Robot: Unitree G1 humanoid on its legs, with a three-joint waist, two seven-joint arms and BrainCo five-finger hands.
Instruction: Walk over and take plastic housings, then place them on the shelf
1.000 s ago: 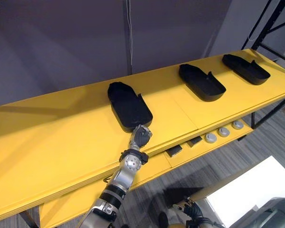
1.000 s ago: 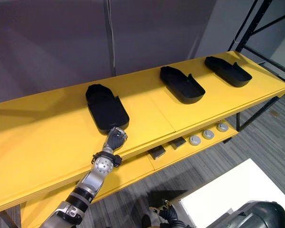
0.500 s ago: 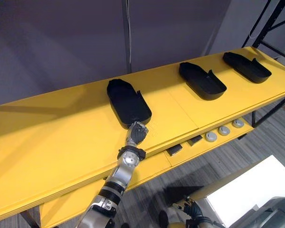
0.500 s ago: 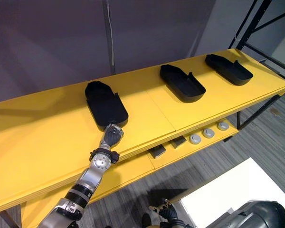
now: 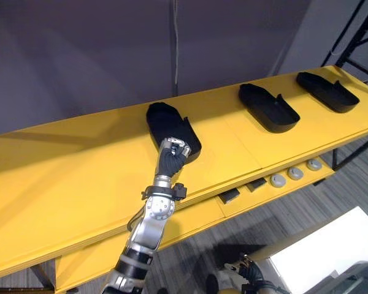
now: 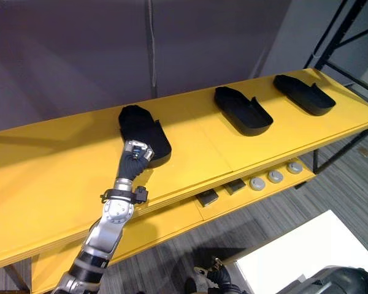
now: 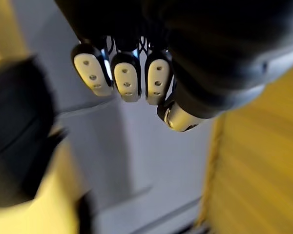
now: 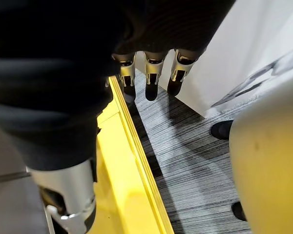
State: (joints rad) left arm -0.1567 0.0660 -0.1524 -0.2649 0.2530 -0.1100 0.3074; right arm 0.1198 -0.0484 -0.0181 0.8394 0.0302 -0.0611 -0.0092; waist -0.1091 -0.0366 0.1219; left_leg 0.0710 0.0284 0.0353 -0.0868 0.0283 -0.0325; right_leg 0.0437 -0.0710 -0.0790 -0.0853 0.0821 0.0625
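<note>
Looking down at a long yellow shelf (image 5: 67, 171) against a grey-purple wall (image 5: 80, 55), with three black plastic housings sitting on top: left housing (image 5: 165, 122), middle housing (image 5: 268, 109), right housing (image 5: 327, 92). Left hand (image 5: 172, 158) is up at the near end of the left housing, fingers loose and gripping nothing, though I can't tell if it's touching. Right hand (image 8: 151, 78) hangs slack and empty over the grey striped floor (image 5: 306, 208).
</note>
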